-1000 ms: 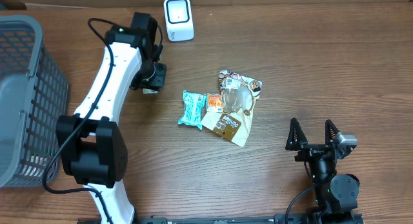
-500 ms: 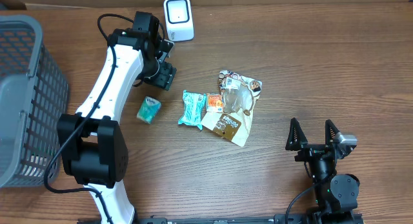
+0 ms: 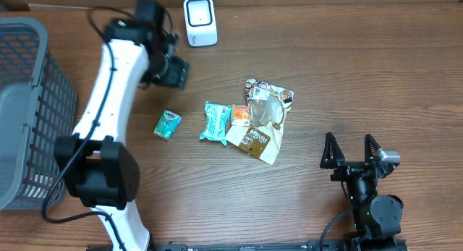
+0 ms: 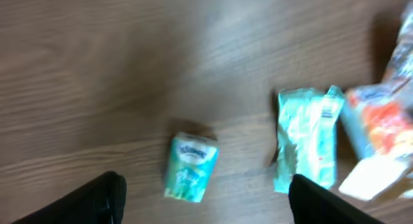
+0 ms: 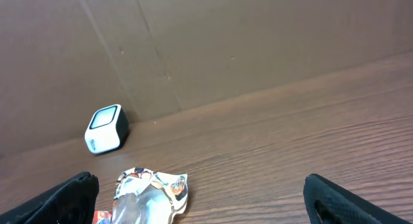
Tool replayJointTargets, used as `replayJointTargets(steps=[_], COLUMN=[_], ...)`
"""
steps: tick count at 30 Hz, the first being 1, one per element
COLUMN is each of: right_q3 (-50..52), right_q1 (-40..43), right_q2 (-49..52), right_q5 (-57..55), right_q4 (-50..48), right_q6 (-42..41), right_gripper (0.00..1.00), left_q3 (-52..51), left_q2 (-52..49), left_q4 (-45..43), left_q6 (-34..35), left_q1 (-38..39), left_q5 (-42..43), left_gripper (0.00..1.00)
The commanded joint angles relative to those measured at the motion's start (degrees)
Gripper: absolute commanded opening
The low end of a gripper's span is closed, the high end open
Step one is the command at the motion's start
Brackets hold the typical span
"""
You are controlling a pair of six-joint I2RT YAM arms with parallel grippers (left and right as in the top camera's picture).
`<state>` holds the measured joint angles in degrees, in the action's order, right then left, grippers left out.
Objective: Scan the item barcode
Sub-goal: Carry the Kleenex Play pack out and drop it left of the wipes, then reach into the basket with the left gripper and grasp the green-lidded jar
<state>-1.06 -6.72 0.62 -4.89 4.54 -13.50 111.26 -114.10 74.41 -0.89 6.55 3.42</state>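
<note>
A small teal tissue pack (image 3: pixel 167 124) lies loose on the wooden table, left of a pile of packets. In the left wrist view the tissue pack (image 4: pixel 190 167) sits below and between my dark fingertips (image 4: pixel 97 198), well apart from them. My left gripper (image 3: pixel 172 71) hovers open and holds nothing, just behind the pack and near the white barcode scanner (image 3: pixel 200 21). The scanner (image 5: pixel 106 128) stands at the table's back edge. My right gripper (image 3: pixel 353 153) rests open at the front right, with nothing between its fingers.
The pile holds a teal packet (image 3: pixel 214 121), an orange packet (image 3: pixel 240 115), a clear foil bag (image 3: pixel 268 106) and a cream packet (image 3: pixel 255 140). A grey wire basket (image 3: pixel 29 113) stands at the far left. A cardboard wall (image 5: pixel 226 43) backs the table.
My left gripper opened and the tissue pack dropped onto the table. The left arm then rose a little. The right arm stayed still.
</note>
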Motion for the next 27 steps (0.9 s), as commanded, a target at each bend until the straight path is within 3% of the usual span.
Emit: replayJointTargets(steps=[1, 5, 13, 27], right_q3=[0.6, 0.6, 0.6, 0.6], right_q1=[0.4, 0.4, 0.4, 0.4], right_q2=[-0.5, -0.5, -0.5, -0.5], right_q5=[-0.2, -0.2, -0.2, -0.2], right_q4=[-0.2, -0.2, -0.2, -0.2], right_q6=[0.1, 0.1, 0.1, 0.1], right_gripper=[1.00, 1.00, 1.00, 1.00], left_q3=[9.7, 16.6, 17.5, 17.5], left_q2=[3.5, 7.3, 15.9, 18.5], left_q4=[3.6, 6.8, 9.3, 21.5], left_q6=[6.6, 8.7, 10.4, 21.2], left_q1=[-2.4, -4.8, -8.7, -21.0], left_q5=[0.7, 0.7, 0.6, -2.4], left_gripper=[0.84, 0.85, 1.00, 1.00])
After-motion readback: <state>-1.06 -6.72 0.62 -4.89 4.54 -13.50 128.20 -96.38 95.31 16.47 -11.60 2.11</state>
